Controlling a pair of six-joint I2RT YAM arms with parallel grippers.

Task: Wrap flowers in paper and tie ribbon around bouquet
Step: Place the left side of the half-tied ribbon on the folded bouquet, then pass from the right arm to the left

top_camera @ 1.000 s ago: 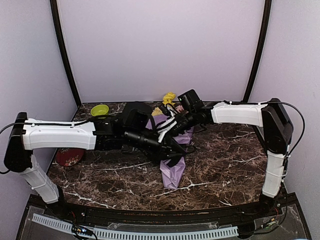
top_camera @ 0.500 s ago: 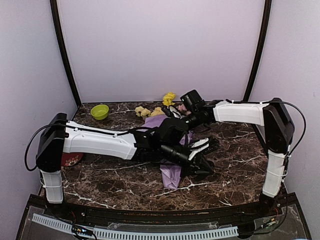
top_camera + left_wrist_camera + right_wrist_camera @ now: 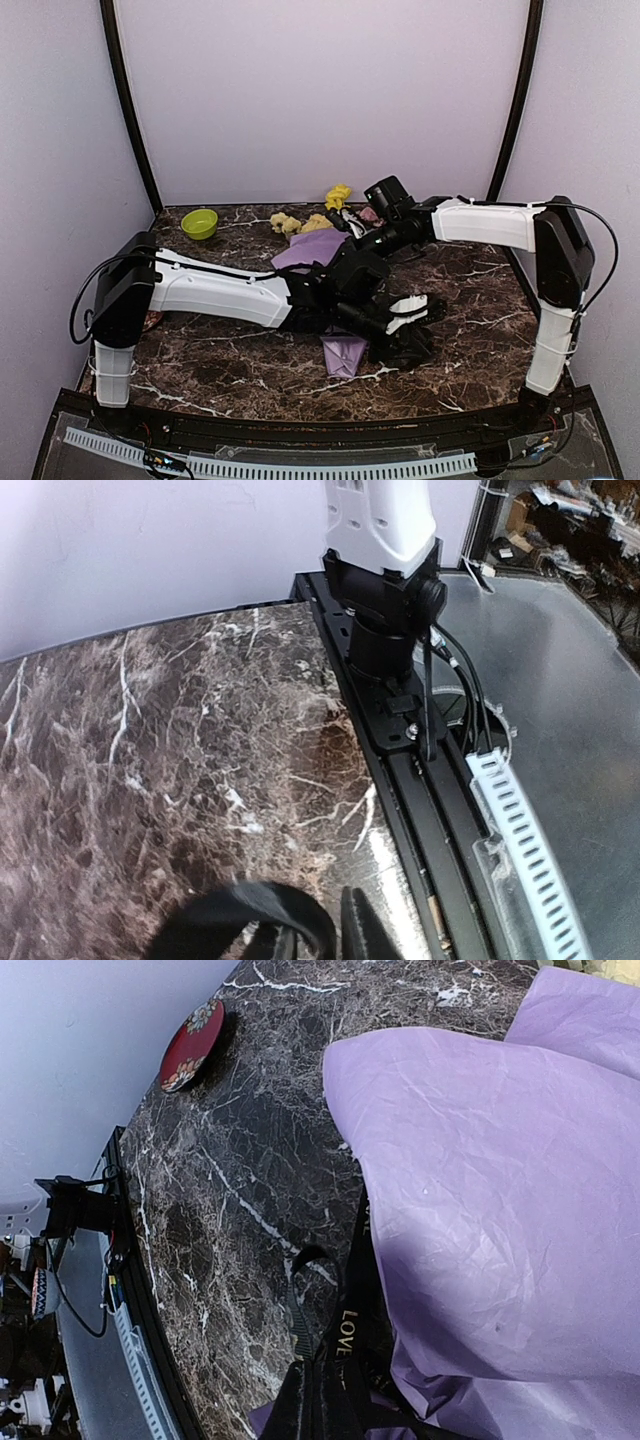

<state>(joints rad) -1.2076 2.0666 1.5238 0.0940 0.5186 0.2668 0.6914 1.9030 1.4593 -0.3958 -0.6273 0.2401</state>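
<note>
Wrapped bouquet (image 3: 312,248) lies mid-scene, flowers (image 3: 300,223) toward the back, right gripper (image 3: 325,1410) clamped on the ribbon (image 3: 350,1325) beside the paper (image 3: 480,1210), left gripper (image 3: 405,335) slightly open; the ribbon likely needs drawing snug without crushing the paper.

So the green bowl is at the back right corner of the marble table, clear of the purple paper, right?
No: the top external view shows the green bowl at the back left corner of the marble table, not the right. It is clear of the purple paper.
</note>
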